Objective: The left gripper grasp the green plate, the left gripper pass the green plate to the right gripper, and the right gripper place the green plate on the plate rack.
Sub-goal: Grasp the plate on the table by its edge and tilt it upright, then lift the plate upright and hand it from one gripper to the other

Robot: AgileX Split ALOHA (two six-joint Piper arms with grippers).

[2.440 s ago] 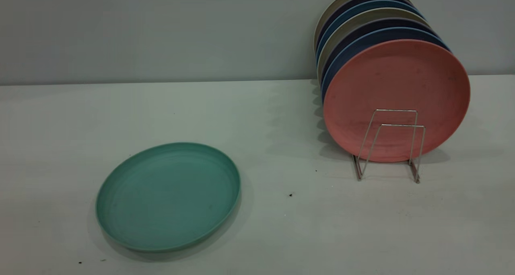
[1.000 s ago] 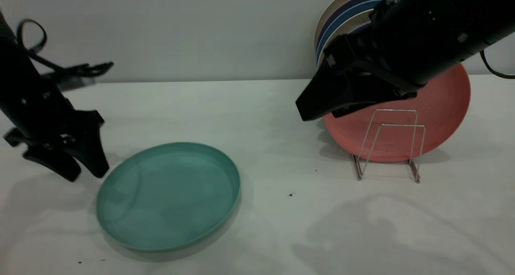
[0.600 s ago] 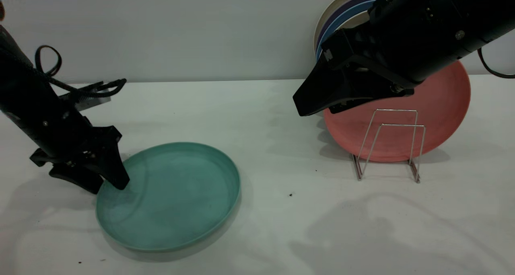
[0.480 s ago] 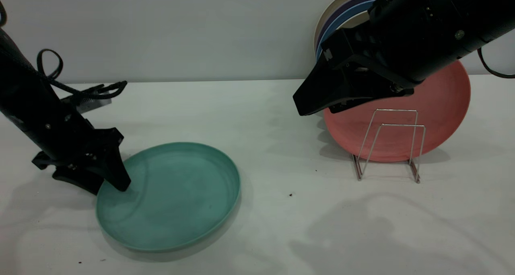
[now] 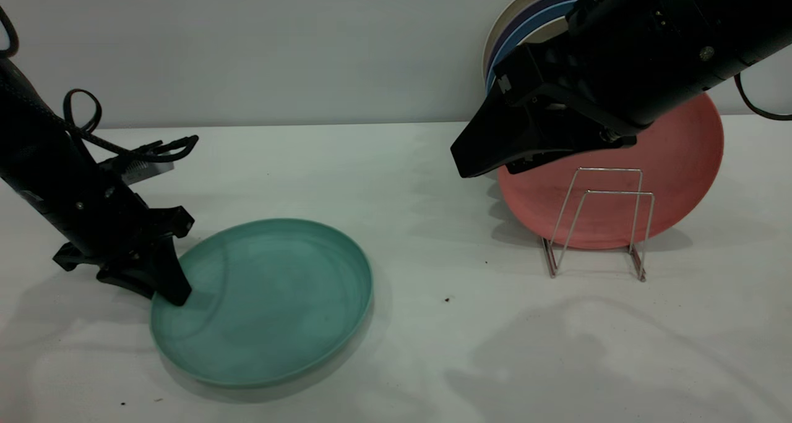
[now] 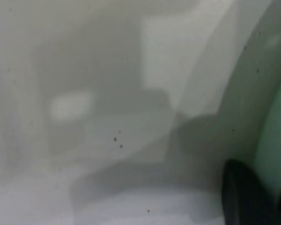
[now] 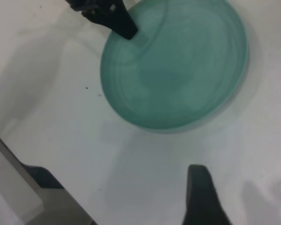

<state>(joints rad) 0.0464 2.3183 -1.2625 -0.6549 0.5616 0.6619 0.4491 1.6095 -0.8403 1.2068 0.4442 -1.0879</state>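
Note:
The green plate [image 5: 266, 299] lies flat on the white table at the front left. It also shows in the right wrist view [image 7: 178, 65]. My left gripper [image 5: 162, 292] is down at the plate's left rim, one finger inside and one outside, shut on the rim. In the left wrist view one black finger [image 6: 246, 199] stands just outside the green rim [image 6: 274, 154]. My right gripper [image 5: 489, 163] hangs open and empty above the table, left of the plate rack [image 5: 597, 225]. One of its fingers [image 7: 202, 197] shows in the right wrist view.
A pink plate [image 5: 674, 163] stands in the rack with several blue and beige plates [image 5: 526, 27] behind it, partly hidden by the right arm. The rack's two front wire loops hold nothing. A grey wall runs behind the table.
Both arms came into view. The left gripper came down onto the green plate's left rim and its fingers drew together; the plate shifted slightly right. The right gripper has held still for the last half second.

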